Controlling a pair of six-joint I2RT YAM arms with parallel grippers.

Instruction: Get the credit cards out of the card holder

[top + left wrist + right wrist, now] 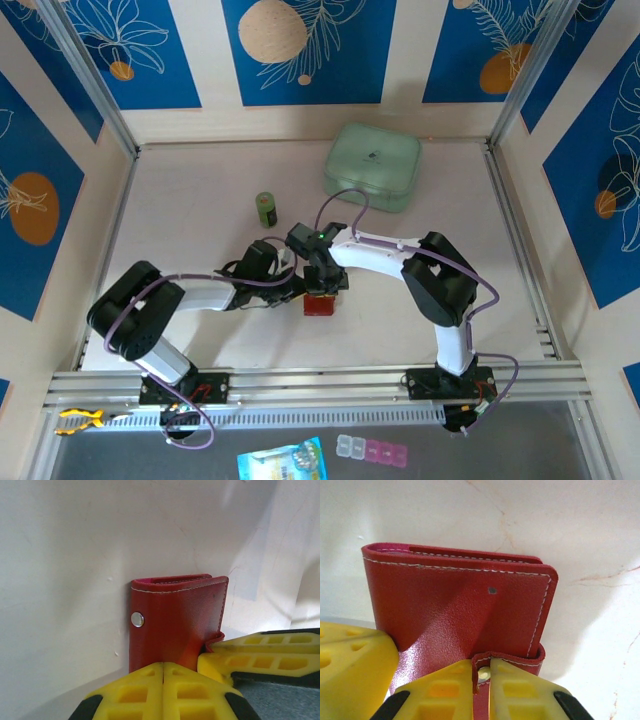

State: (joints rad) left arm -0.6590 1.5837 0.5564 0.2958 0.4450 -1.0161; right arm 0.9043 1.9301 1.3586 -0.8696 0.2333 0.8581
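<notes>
You are at the opening step. The card holder is shut and no card is out. In the top view it lies just toward 6 o'clock of the middle of the table, with both arms meeting over it.

Your left gripper is clamped on the holder's near edge. Its yellow fingers are pressed together with the red leather caught between them, steadying it. Your right gripper sits at 4 o'clock of the holder in the left wrist view and pinches the strap tab, jaws closed on that thin strip. A silver snap stud shows bare on the red face at 9 o'clock. I judge the strap is off it, though I cannot tell for sure.

The next move calls for you to peel the strap back and swing the cover open while the left claw pins the other half. Pull gently along the strap, because a hard tug could drag the whole holder out of the left grip. You can reach a card edge once the pockets face up.

By count:
- **Card holder:** one.
- **Credit cards:** I cannot count them. Whatever the holder carries is hidden inside, and a pink lining with a slot line shows along its 12 o'clock edge.
- **Grippers:** two, both on the holder.
- **Elsewhere on the table:** one mint-green case at 1 o'clock of the holder, well apart, and one small green cylinder at 11 o'clock.
</notes>
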